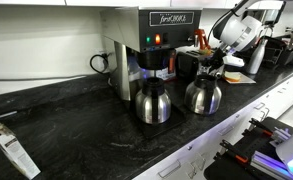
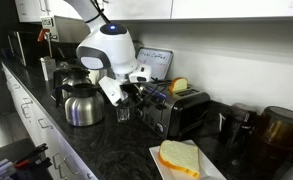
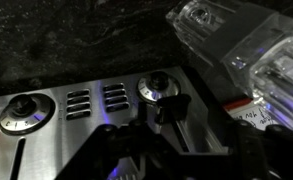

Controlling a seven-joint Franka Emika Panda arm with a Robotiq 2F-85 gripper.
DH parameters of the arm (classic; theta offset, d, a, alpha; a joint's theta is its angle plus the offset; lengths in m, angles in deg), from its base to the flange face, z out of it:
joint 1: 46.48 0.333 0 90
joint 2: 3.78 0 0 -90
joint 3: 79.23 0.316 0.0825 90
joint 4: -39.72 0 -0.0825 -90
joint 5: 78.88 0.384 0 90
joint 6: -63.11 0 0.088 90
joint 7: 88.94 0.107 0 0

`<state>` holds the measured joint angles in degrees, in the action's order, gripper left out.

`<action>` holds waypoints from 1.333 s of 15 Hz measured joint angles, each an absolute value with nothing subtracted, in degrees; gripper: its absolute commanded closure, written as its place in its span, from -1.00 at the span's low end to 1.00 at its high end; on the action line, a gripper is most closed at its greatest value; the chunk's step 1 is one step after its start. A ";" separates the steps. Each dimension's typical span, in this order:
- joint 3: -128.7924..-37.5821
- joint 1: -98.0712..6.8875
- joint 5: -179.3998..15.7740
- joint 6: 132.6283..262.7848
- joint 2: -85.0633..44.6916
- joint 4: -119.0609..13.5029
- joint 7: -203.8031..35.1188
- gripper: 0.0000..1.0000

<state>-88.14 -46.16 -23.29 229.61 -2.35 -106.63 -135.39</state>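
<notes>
My gripper point(image 3: 183, 155) hangs just over the front panel of a silver toaster point(image 2: 181, 112). In the wrist view its dark fingers point(image 3: 116, 155) stand apart on either side of the toaster's black lever point(image 3: 166, 108) and touch nothing. The lever sits at the bottom of its slot, right by the right-hand knob point(image 3: 158, 90). A second knob point(image 3: 21, 110) and two sets of vent slits lie to the left. In both exterior views the white arm reaches down to the toaster's end, with the gripper point(image 2: 136, 95) close against it.
A coffee maker point(image 1: 151, 45) and two steel carafes point(image 1: 153, 103) point(image 1: 203, 95) stand on the dark counter. A small glass point(image 2: 124, 113) is beside the toaster. A plate with bread point(image 2: 181, 158) and a dark jar point(image 2: 276, 130) sit beyond. A clear plastic object point(image 3: 236, 40) lies close by.
</notes>
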 measured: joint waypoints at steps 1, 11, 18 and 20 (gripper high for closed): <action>-88.13 -46.08 -23.29 229.59 -2.37 -106.64 -135.38 -0.98; -88.10 -46.03 -23.29 229.58 -2.59 -106.74 -135.36 -1.00; -89.39 -47.17 -31.45 229.81 -0.64 -108.55 -130.89 -1.00; -89.34 -47.11 -31.47 229.81 -0.51 -108.70 -130.89 -1.00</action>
<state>-89.34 -47.11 -31.47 229.81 -0.51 -108.70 -130.89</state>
